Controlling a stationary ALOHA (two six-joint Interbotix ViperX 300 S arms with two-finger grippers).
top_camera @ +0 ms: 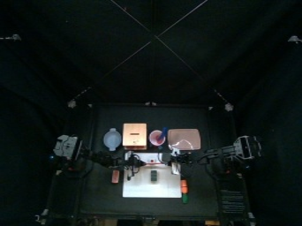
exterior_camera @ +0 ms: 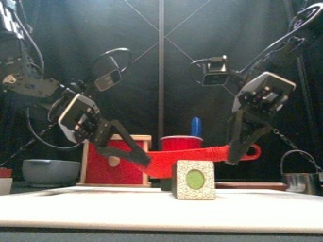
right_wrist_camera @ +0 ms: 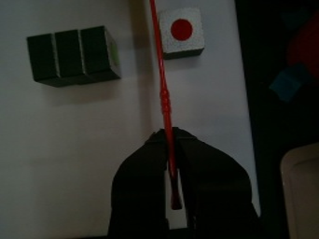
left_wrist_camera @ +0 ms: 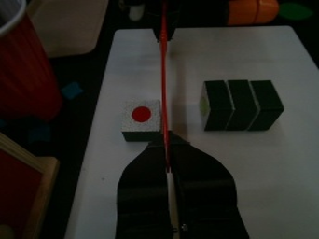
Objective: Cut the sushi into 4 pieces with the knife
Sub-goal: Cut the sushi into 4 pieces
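The red knife (exterior_camera: 202,154) hangs level above the white cutting board (left_wrist_camera: 262,177), held at both ends. My left gripper (left_wrist_camera: 169,166) is shut on one end and my right gripper (right_wrist_camera: 171,149) on the other. The dark green sushi roll (left_wrist_camera: 242,105) of three joined blocks lies on the board to one side of the blade. A single cut piece (left_wrist_camera: 144,117) with a pale face and red centre lies on the other side. The front view shows the roll's pale end (exterior_camera: 194,180) with a green centre, in front of the knife.
Behind the board stand a blue-grey bowl (exterior_camera: 51,170), a wooden box with a red drawer front (exterior_camera: 111,163), a red cup (exterior_camera: 184,144) holding a blue knife (exterior_camera: 195,126), and a pink tray (top_camera: 185,139). A metal cutter (exterior_camera: 300,180) sits at the right. Small toy foods (top_camera: 185,188) lie beside the board.
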